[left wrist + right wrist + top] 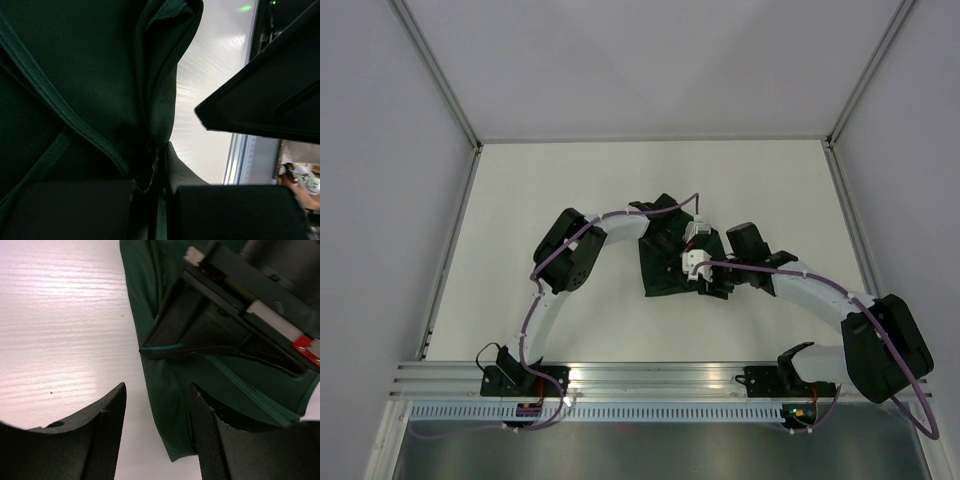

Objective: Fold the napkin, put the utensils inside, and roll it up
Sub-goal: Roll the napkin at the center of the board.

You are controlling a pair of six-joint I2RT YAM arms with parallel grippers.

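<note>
Table (520,220): white surface bounded by grey panels at left, far and right, and by a metal rail (650,375) at the near edge; bare surface shows on every side of the cloth, widest toward the left and right panels.
Napkin (665,270): dark green, bunched into an irregular folded heap near the table's middle, well apart from every table edge; both arms meet over it.
Napkin edges: in the left wrist view a stitched hem (65,115) runs diagonally across the cloth, and a fold rises beside the bare table; in the right wrist view the cloth's left border runs down to a loose corner (172,457) lying flat on the table.
Left gripper (155,175): jaws pressed together, clamped on a fold of the napkin; the fabric rises straight out of the pinch.
Right gripper (157,395): jaws apart, gripping nothing; the napkin's border lies in the gap, bare table under the left finger (100,440), cloth under the right one; it sits just beside the other gripper.
</note>
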